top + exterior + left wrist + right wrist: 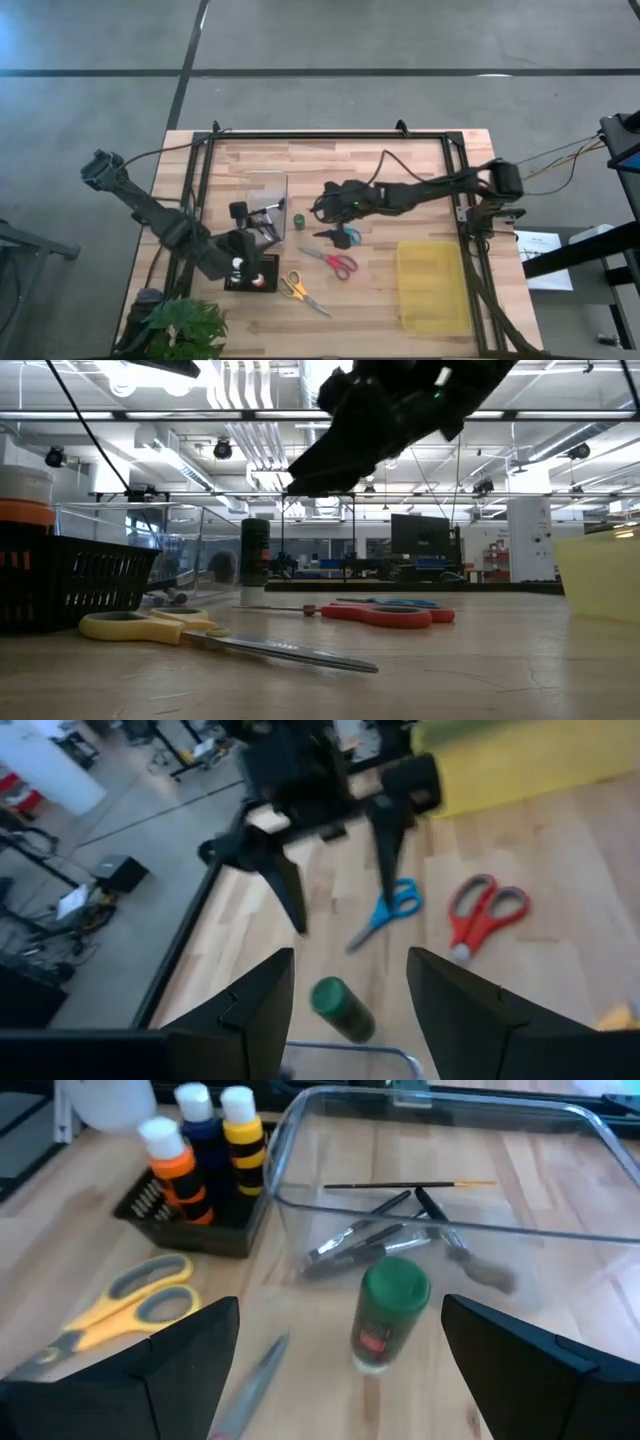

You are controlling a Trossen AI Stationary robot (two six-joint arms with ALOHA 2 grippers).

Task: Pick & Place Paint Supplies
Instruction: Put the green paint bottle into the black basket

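Note:
A small green paint pot (299,220) stands upright on the table beside a clear tray (262,190) that holds thin brushes (385,1230). My left gripper (350,955) is part open, high above the table by the tray, and the pot (340,1008) shows just ahead between its fingers. My right gripper (322,205) is open and hangs above the table (300,480), facing the pot (393,1308) from the right. Blue scissors (345,236), red scissors (332,262) and yellow scissors (298,289) lie flat on the wood.
A black tray (250,272) with orange, blue and yellow bottles (205,1150) sits at the near left. A yellow bin (432,285) stands at the near right. A plant (180,330) overhangs the near-left corner. A black frame (330,136) rims the table.

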